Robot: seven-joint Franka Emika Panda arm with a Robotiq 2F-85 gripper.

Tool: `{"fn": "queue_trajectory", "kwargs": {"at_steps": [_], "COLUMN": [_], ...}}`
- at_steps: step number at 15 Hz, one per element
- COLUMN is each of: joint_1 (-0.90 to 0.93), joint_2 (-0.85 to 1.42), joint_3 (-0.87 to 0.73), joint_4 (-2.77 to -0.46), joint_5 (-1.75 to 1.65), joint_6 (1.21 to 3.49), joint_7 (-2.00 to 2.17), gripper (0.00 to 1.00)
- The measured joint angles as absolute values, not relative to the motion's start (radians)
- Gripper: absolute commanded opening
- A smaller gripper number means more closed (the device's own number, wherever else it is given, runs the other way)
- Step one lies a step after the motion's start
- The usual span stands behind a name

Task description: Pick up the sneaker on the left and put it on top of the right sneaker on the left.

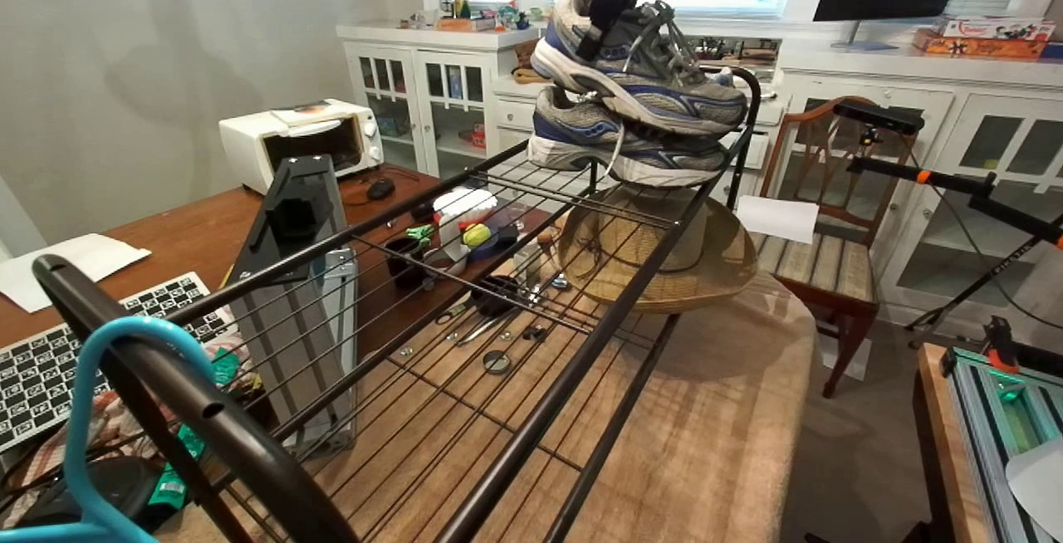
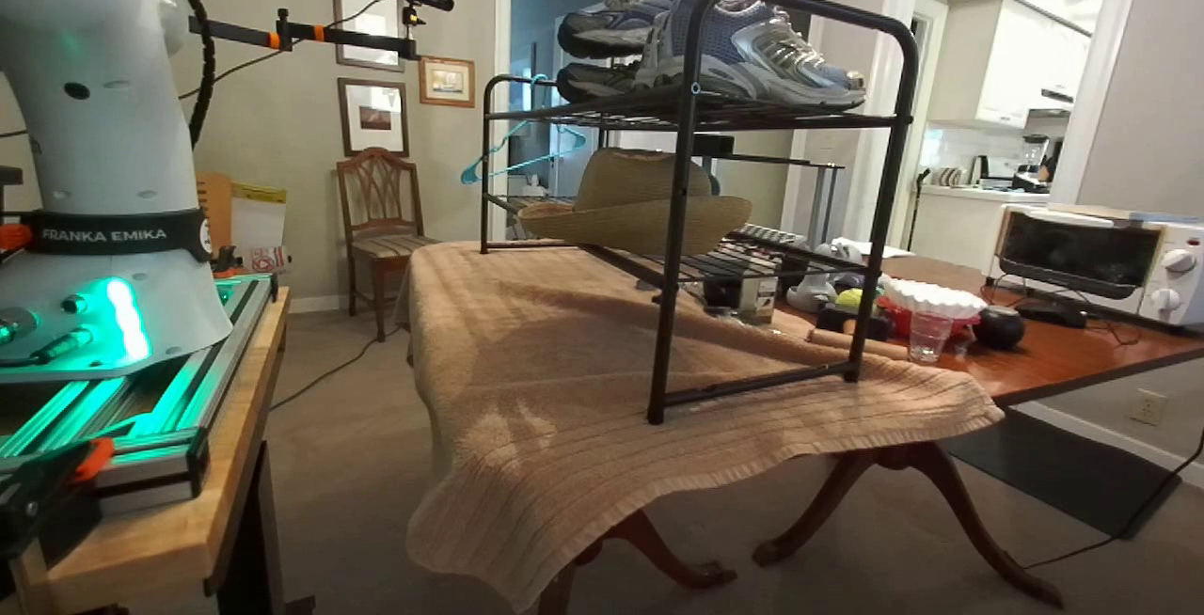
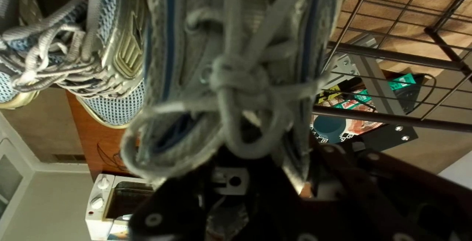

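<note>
A grey sneaker with blue trim [image 1: 639, 70] is directly above a matching sneaker [image 1: 623, 140] at the far end of the rack's top shelf. Its toe tilts down close to the lower one, with a gap under its heel; I cannot tell whether they touch. Both also show in an exterior view, the upper sneaker [image 2: 630, 18] over the lower sneaker [image 2: 597, 81]. My gripper [image 1: 594, 41] is shut on the upper sneaker's collar, one finger outside the shoe and the other hidden inside. In the wrist view the upper sneaker [image 3: 239, 75] fills the middle above the gripper [image 3: 291, 160] and hides the lower one.
Blue-silver sneakers [image 2: 752, 55] stand beside the stack, also in the wrist view [image 3: 114, 56]. The black wire rack [image 1: 465, 402] has raised end bars. A straw hat [image 1: 664, 252] sits on the lower shelf. A blue hanger [image 1: 91, 410] hangs at one end. A toaster oven [image 1: 299, 140] stands behind.
</note>
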State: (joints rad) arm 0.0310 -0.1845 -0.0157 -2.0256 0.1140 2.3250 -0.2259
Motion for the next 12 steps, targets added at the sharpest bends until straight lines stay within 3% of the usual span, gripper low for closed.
{"fn": "queue_trajectory", "kwargs": {"at_steps": [3,4,5,6,12], "joint_1": [0.031,0.031,0.031,0.031,0.031], "joint_2": [-0.183,-0.182,-0.181,-0.18,-0.178], "joint_3": [-0.016,-0.016,-0.016,-0.016,-0.016], "joint_4": [-2.028,-2.028,-2.029,-2.029,-2.03], "joint_5": [0.114,0.114,0.114,0.114,0.114], "joint_6": [2.325,2.325,2.325,2.325,2.33], "joint_7": [-0.229,-0.23,-0.231,-0.231,-0.236], "gripper": [0.03,0.09,0.27,0.38,0.81]}}
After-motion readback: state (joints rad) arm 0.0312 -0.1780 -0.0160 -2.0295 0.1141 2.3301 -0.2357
